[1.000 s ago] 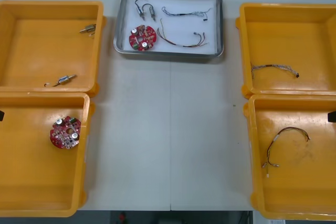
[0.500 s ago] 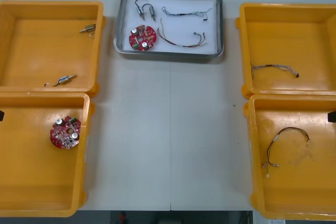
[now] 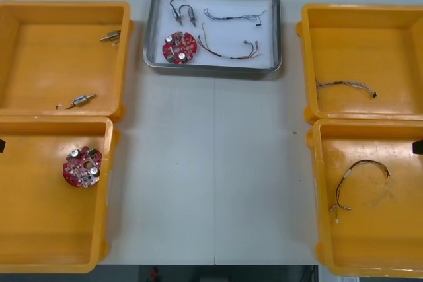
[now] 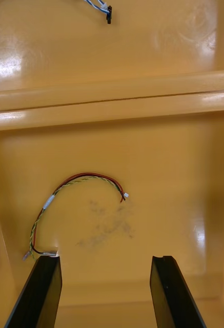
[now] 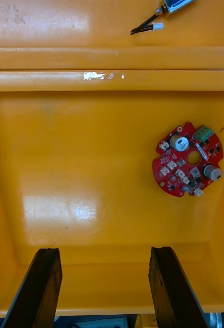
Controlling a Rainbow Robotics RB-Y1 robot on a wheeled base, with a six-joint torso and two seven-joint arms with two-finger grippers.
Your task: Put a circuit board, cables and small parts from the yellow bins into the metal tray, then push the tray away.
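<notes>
The metal tray (image 3: 278, 31) sat at the far edge of the tabletop (image 3: 211, 163), white inside. It held a round red circuit board (image 3: 180, 47) in its near left corner. Two small metal parts (image 3: 184, 12) with black leads lay just beyond the board. A twisted blue and white cable (image 3: 234, 15) ran along its far side, and a red and yellow cable (image 3: 230, 49) curved across its near side.

Left of the tray, level with it, the far left bin (image 3: 46, 64) held two more metal parts (image 3: 80, 101), well apart from each other. Nearer the robot than the tray, the near left bin (image 3: 39, 229) held a second circuit board (image 3: 82, 166). The left pincer (image 5: 105, 287) hung over that bin, fingers wide apart and holding nothing, with the board lying beyond them and clear of both.

Right of the tray, the far right bin (image 3: 357, 37) held another blue and white cable (image 3: 346, 86). The near right bin (image 3: 377, 236) held a second red and yellow cable (image 3: 360, 179). The right pincer (image 4: 106, 292) hung over it, also wide and empty, with one end of that cable just beside a fingertip.
</notes>
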